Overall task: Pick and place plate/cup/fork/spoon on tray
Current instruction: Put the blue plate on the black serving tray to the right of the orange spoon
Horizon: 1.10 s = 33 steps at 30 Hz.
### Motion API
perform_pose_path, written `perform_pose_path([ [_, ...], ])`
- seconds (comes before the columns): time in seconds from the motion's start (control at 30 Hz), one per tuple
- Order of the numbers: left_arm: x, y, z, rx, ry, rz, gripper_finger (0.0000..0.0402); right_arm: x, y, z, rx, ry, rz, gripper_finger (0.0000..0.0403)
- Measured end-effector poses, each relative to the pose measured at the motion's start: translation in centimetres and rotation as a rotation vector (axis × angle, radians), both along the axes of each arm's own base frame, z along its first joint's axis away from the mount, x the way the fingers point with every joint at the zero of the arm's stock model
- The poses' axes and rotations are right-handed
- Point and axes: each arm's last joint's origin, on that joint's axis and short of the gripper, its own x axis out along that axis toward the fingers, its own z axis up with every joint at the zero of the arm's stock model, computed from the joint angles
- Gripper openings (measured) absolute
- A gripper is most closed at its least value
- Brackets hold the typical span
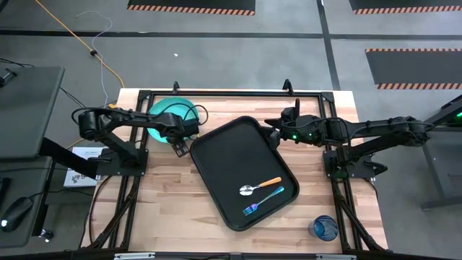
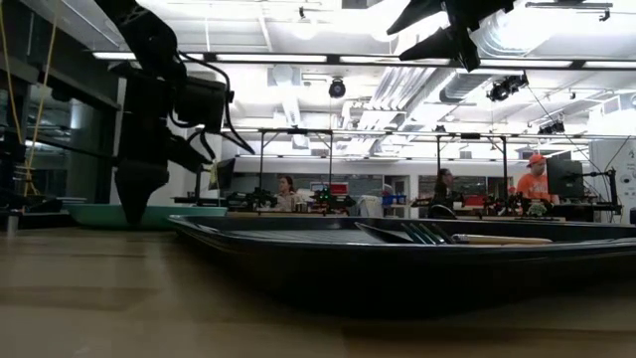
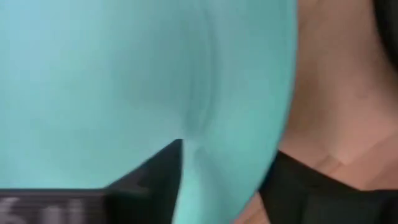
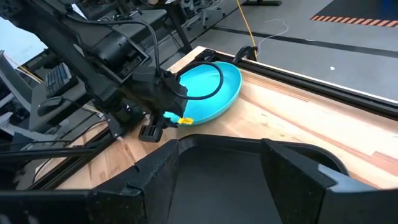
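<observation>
Turquoise plate (image 3: 124, 81) surface filled the left wrist view, with one dark finger (image 3: 137, 186) of the left gripper (image 1: 180, 139) lying against it; the jaws were still closing around the plate's edge, one finger over the upper face and one beyond the rim. Seen from above, the plate (image 1: 167, 110) sat at the far left of the wooden table (image 1: 166, 202), just beside the upper left corner of the black tray (image 1: 224, 155), largely covered by the left arm. The right wrist view showed the plate (image 4: 211, 93) flat on the wood, its near edge at the left gripper (image 4: 155, 121).

On the tray, which lay diagonally across the table's middle, the spoon (image 1: 260, 186) with its orange handle and the blue fork (image 1: 263, 201) lay side by side near the lower right corner, close but apart. The cup (image 1: 324, 228) stood off the tray, near the table's lower right corner.

Right gripper (image 1: 274, 135) hovered at the tray's upper right edge; its two fingers (image 4: 155, 180) stood spread apart above the tray (image 4: 217, 180), holding nothing. From table height, the tray's rim (image 2: 397, 244) spanned the foreground, fork tines (image 2: 422, 234) showing above it, with the plate (image 2: 149, 214) behind at left.
</observation>
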Motion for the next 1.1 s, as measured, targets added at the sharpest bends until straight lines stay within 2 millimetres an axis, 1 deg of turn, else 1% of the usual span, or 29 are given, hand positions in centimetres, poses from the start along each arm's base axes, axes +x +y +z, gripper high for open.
perform_pose_path([
  [0.07, 0.0, 0.0, 0.0, 0.014, 0.010, -0.010, 0.0118, 0.0, 0.0, 0.0, 0.000, 0.000, -0.001, 0.0218],
  [0.13, 0.0, 0.1, 0.0, 0.018, 0.014, -0.029, 0.0054, 0.0, 0.0, 0.0, -0.001, 0.000, -0.001, 0.0218],
  [0.17, 0.0, 0.1, 0.0, 0.022, 0.018, -0.045, 0.0029, 0.0, 0.0, 0.0, -0.001, 0.000, -0.001, 0.0218],
  [0.2, 0.1, 0.1, 0.2, 0.027, 0.022, -0.061, 0.0017, 0.0, 0.0, 0.0, -0.006, 0.002, 0.000, 0.0218],
  [0.3, 0.4, 0.2, 1.6, 0.037, 0.024, -0.082, 0.0017, 0.0, 0.0, 0.0, -0.007, 0.002, 0.001, 0.0218],
  [0.37, 0.9, 0.1, 3.0, 0.050, 0.006, -0.109, 0.0008, 0.0, 0.0, 0.0, -0.007, -0.002, 0.000, 0.0218],
  [0.47, 1.6, -0.1, 6.1, 0.078, -0.074, -0.139, 0.0005, 0.1, 0.0, 0.3, -0.010, -0.028, 0.001, 0.0218],
  [0.6, 2.5, -0.6, 10.1, 0.131, -0.163, -0.193, 0.0003, 0.3, 0.0, 0.9, -0.056, -0.077, 0.014, 0.0218],
  [0.67, 2.8, -1.0, 11.7, 0.150, -0.192, -0.211, 0.0003, 0.4, 0.0, 1.3, -0.092, -0.102, 0.019, 0.0218],
  [0.77, 3.2, -1.8, 13.6, 0.181, -0.246, -0.248, 0.0002, 0.5, -0.1, 2.0, -0.152, -0.146, 0.018, 0.0218],
  [0.83, 3.5, -2.5, 14.5, 0.191, -0.279, -0.275, 0.0002, 0.5, -0.1, 2.4, -0.192, -0.175, 0.015, 0.0218],
  [0.9, 3.8, -3.2, 14.9, 0.192, -0.298, -0.309, 0.0001, 0.4, -0.1, 2.9, -0.223, -0.211, 0.006, 0.0218],
  [1.0, 4.1, -4.5, 15.1, 0.185, -0.307, -0.368, 0.0001, 0.0, -0.1, 3.8, -0.255, -0.259, -0.009, 0.0218],
  [1.1, 4.4, -6.0, 15.1, 0.178, -0.321, -0.426, 0.0001, -1.1, -0.2, 4.9, -0.285, -0.307, -0.014, 0.0218],
])
